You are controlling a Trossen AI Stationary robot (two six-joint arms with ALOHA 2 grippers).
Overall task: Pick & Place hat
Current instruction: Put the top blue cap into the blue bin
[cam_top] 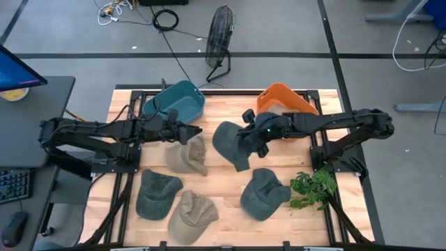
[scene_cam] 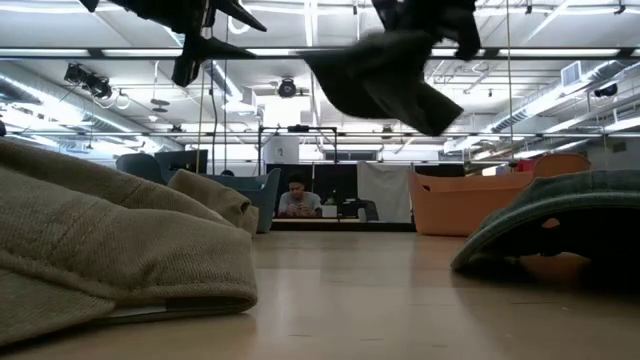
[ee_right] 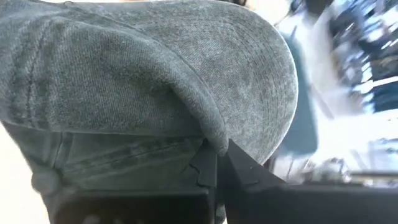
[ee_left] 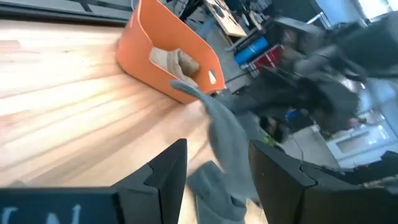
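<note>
Above mid-table we see right gripper (cam_top: pixel 249 141) clamping grey hat (cam_top: pixel 230 143) | low view shows it airborne | left gripper (cam_top: pixel 194 130) fingers spread, holding nothing | orange bin (ee_left: pixel 163 50) holds tan hat (ee_left: pixel 177 61)

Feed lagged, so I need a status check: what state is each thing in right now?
Right gripper: shut on the dark grey-green cap, lifted.
Left gripper: open, empty, above the table.
Orange plastic bin: upright, tan cap inside.
Teal plastic bin: upright.
Tan cap by left gripper: lying on the table.
</note>
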